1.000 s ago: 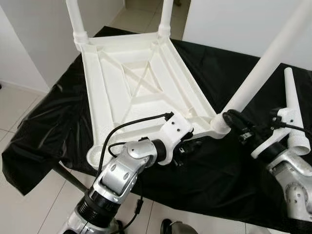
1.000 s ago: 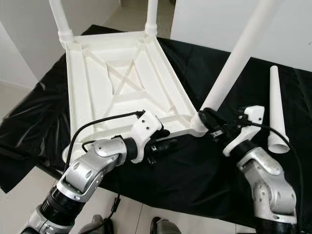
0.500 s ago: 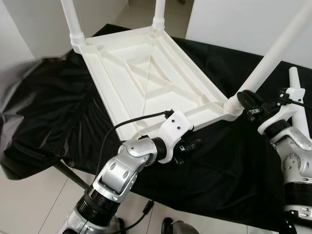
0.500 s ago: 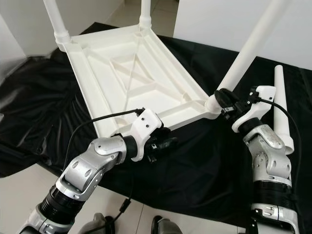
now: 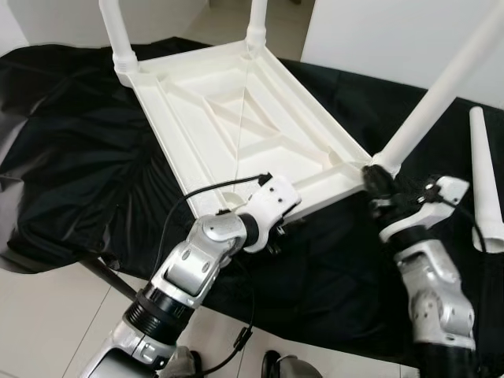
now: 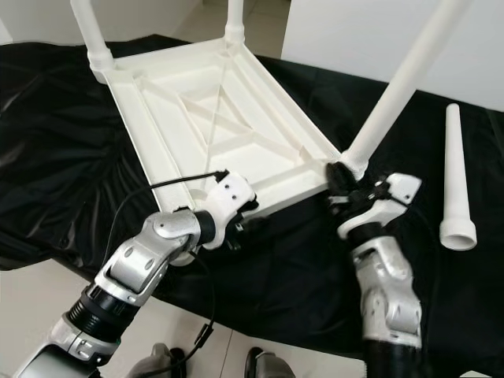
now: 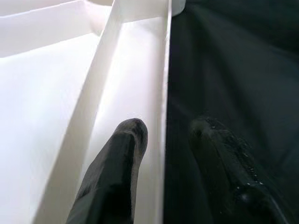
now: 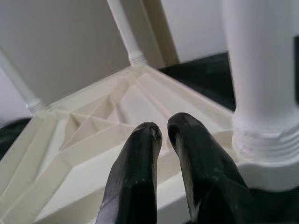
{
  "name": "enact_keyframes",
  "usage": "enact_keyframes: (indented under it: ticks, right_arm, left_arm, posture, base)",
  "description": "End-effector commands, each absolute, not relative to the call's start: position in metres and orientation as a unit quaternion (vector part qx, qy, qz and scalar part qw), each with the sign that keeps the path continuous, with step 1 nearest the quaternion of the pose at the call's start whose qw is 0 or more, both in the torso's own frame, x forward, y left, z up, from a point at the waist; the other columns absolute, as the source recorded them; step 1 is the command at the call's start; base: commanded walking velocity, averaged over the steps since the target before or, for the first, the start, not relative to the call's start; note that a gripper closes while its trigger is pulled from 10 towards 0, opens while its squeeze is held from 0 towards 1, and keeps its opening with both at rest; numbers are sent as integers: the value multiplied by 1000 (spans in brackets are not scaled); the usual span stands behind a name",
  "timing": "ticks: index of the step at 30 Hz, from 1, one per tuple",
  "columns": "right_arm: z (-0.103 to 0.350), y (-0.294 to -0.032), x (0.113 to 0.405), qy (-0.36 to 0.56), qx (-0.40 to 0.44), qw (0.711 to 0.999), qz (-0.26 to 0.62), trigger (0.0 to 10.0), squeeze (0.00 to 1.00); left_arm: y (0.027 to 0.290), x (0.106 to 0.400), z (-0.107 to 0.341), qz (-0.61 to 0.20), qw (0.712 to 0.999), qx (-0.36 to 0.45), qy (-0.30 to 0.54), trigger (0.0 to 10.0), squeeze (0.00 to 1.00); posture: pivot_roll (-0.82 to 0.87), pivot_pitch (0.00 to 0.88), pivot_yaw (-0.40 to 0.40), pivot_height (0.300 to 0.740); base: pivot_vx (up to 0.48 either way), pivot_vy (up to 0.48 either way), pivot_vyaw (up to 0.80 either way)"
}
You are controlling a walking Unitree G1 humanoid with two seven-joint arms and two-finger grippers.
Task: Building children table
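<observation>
A black cloth [image 5: 79, 157] is covering the worktop under the upturned white table [image 5: 236, 126], left gripper [image 7: 163, 140] straddling its rim with fingers apart, right gripper [image 8: 163, 135] nearly closed, empty.

Bright, even daylight; sharp head views, wrist views softly blurred.

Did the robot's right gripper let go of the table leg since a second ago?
Yes. The right gripper gripped the base of the leg before; now it sits beside that base, nearly shut, by the tabletop edge.
</observation>
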State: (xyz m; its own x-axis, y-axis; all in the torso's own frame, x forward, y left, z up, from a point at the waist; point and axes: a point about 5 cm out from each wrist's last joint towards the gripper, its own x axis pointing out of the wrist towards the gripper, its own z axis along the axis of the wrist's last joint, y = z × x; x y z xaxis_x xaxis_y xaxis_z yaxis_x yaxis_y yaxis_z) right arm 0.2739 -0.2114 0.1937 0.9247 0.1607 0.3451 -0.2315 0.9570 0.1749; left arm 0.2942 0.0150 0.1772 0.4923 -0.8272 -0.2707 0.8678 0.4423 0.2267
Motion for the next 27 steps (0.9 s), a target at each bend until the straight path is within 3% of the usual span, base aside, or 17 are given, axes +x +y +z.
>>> enact_keyframes:
  ticks: [1, 13, 14, 15, 16, 27]
  right_arm:
    - [198, -215, 270, -174, 110, 974, 93, 10000, 0]
    - [220, -218, 257, -203, 107, 971, 70, 10000, 0]
    - [221, -217, 255, -202, 109, 971, 68, 10000, 0]
    - [221, -216, 254, -201, 110, 971, 67, 10000, 0]
    - [221, -215, 252, -201, 114, 971, 64, 10000, 0]
    - [212, -193, 234, -189, 141, 972, 22, 10000, 0]
  left_arm:
    - [20, 302, 173, -430, 882, 183, 57, 10000, 0]
    - [18, 312, 166, -413, 886, 197, 70, 10000, 0]
    - [18, 312, 166, -413, 886, 198, 70, 6157, 0]
    - [17, 313, 166, -411, 887, 199, 70, 3882, 0]
    - [17, 313, 166, -412, 886, 201, 67, 0, 0]
    - [3, 314, 166, -427, 879, 203, 67, 0, 0]
  posture:
    - [10, 175, -20, 740]
    - [-2, 174, -22, 740]
    - [-1, 174, -24, 740]
    - [-1, 174, -24, 740]
    - [-2, 173, -23, 740]
    - [-14, 174, -11, 740]
  base:
    - [0, 0, 0]
    - [0, 0, 0]
    - [0, 0, 0]
    - [0, 0, 0]
    - [0, 0, 0]
    - [0, 0, 0]
